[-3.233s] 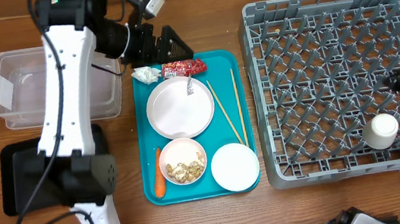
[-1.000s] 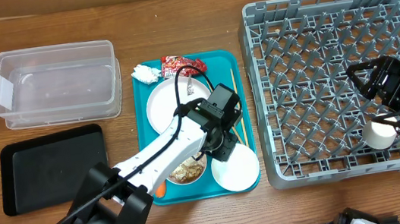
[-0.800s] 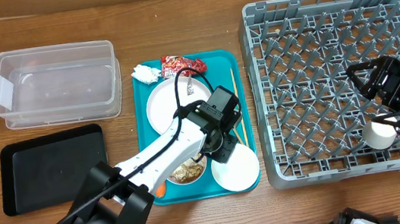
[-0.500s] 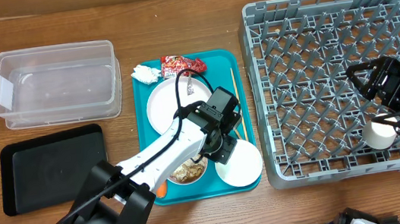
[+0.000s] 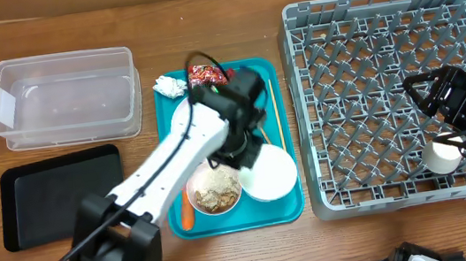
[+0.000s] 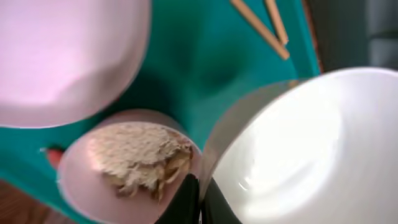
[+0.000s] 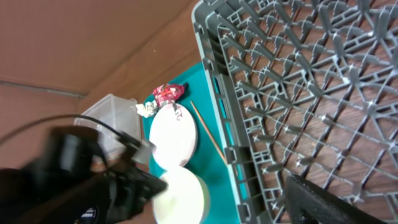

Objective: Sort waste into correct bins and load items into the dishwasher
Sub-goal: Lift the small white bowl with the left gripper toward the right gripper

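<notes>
Dishes counted, four white: one large flat plate (image 6: pixel 62 56), one empty bowl (image 5: pixel 272 173), one bowl of beige food scraps (image 5: pixel 215 190), one small cup (image 5: pixel 443 155).

- Two of the four are seen on the teal serving tray (image 5: pixel 235 220). The plate is at its middle and largely covered by the left arm in the overhead view. The scrap bowl is at its near edge, with the empty bowl held up above the tray to the right.
- The cup is seen in the one grey dish rack (image 5: pixel 367 60), well to the right of the tray.
- Chopsticks (image 5: pixel 274 112): two, laid along the tray's right side, just beyond the empty bowl.

Waste, one of each:
- A crumpled tissue (image 5: pixel 171 86) is noted at the tray's far-left corner.
- A red wrapper (image 5: pixel 205 73) is noted just beside it on the far edge.
- A carrot (image 5: pixel 186 213) is noted at the near-left corner, against the scrap bowl.

Bins, two, both left of the tray: a clear tub (image 5: pixel 64 96) toward the far side and a black tray (image 5: pixel 63 194) toward the near side.

The left gripper (image 6: pixel 200 196) is pinched tight on the rim of the empty bowl, on the side facing the scrap bowl. The bowl is seen tipped in the wrist view. It is clear of the tray.

The right gripper (image 5: pixel 421 97) is held over the rack, well right of the tray, with its fingers spread wide and nothing between them.
</notes>
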Controlling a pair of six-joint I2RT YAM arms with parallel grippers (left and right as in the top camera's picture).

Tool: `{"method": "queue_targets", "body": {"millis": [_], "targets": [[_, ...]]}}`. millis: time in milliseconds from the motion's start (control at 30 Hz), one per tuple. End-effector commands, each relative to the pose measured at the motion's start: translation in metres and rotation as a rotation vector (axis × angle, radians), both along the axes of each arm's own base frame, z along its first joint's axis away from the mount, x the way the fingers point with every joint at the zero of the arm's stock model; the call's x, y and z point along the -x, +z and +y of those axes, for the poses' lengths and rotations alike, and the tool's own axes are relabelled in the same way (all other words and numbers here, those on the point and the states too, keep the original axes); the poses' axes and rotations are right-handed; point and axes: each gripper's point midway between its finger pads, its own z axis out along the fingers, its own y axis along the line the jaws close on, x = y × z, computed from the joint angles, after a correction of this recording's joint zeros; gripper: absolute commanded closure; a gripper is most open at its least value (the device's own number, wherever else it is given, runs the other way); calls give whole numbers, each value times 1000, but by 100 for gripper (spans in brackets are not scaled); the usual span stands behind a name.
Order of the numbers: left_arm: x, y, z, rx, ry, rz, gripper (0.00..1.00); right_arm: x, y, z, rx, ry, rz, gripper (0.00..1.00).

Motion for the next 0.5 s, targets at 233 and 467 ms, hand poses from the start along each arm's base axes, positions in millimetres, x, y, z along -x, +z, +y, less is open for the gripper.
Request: {"method": "queue_targets", "body": {"millis": [233,467], "targets": [[-36,118,-15,385,3,-70,96,9,21,76,-114,296,-61,23],[-40,155,-31,422,-50,-186,96,18,4,112,-8,414,5,23]]}}
